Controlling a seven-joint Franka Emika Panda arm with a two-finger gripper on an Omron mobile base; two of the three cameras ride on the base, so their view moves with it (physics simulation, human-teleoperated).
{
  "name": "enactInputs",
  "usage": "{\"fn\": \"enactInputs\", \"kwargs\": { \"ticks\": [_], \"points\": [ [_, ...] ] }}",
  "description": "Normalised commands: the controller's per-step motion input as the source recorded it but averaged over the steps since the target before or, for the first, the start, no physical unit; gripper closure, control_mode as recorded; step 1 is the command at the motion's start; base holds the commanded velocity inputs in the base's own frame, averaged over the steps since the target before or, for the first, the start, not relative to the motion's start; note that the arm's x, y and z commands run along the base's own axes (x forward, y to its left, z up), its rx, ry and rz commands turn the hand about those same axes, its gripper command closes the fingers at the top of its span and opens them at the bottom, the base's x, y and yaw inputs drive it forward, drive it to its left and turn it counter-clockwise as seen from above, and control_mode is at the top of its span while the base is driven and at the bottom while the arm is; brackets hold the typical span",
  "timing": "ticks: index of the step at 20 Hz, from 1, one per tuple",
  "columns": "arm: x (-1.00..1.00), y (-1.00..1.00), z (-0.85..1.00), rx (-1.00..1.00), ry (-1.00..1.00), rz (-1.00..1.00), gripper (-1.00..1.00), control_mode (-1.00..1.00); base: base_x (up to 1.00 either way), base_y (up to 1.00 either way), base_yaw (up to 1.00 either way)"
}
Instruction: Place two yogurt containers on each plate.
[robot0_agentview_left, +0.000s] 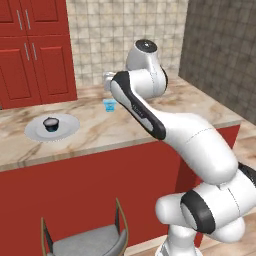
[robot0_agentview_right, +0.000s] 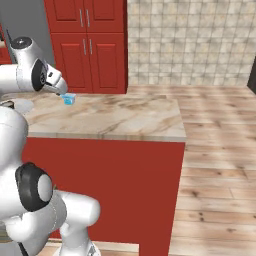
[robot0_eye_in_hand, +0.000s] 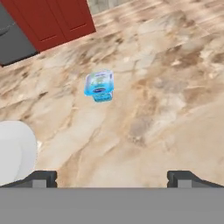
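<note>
Gripper (robot0_eye_in_hand: 112, 177) wide open, holding nothing, hovering above the marble counter (robot0_eye_in_hand: 175, 65). One light-blue yogurt container (robot0_eye_in_hand: 99, 86) stands on that counter, ahead of the fingertips (robot0_eye_in_hand: 43, 177) and clear of them. A plate (robot0_agentview_left: 35, 131) sits well to the side of the tub, also on the counter, with a small dark item (robot0_agentview_left: 51, 123) on it; I can't tell what it is.

Risks: the tub is small, so an off-centre descent could clip its rim and tip or skid it. The plate already carries that dark item, so a drop-off could knock it.

The tub's top has a label print, too blurred to read.
</note>
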Motion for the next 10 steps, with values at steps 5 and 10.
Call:
{"fn": "enactInputs", "kwargs": {
  "ticks": [5,10],
  "points": [
    [0.99,0.30,-0.24,-0.09,0.10,-0.06,-1.00,-1.00,0.00,0.00,0.00],
    [0.96,-0.10,-0.18,-0.01,0.18,0.01,-1.00,-1.00,0.00,0.00,0.00]
  ]
}}
